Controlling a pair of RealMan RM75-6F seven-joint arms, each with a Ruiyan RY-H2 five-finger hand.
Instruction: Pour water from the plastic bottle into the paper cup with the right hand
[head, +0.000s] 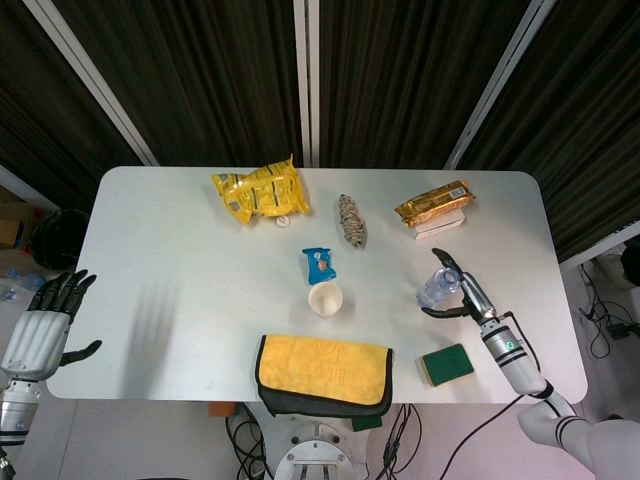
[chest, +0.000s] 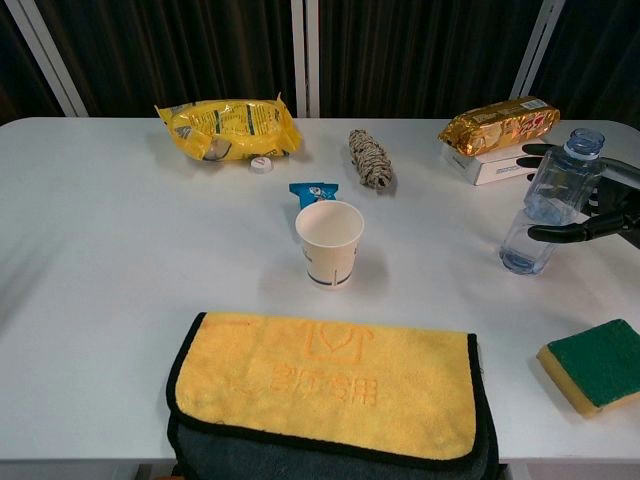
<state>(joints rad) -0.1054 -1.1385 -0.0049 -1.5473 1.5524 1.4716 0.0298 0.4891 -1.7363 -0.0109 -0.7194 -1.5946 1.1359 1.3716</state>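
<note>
Both sides of the plastic bottle (chest: 550, 215) need firm contact before lifting: the right hand (chest: 600, 205) has its fingers (chest: 560, 232) spread around it, apparently unclosed, well apart from the paper cup (chest: 330, 243).

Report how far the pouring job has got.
Done: the right hand has reached the plastic bottle, and the bottle's mouth shows no cap. In hand: its fingers sit around the bottle, which stands on the table; a firm grip cannot be confirmed. Left: lift, carry to the paper cup, which looks empty, and pour.
</note>
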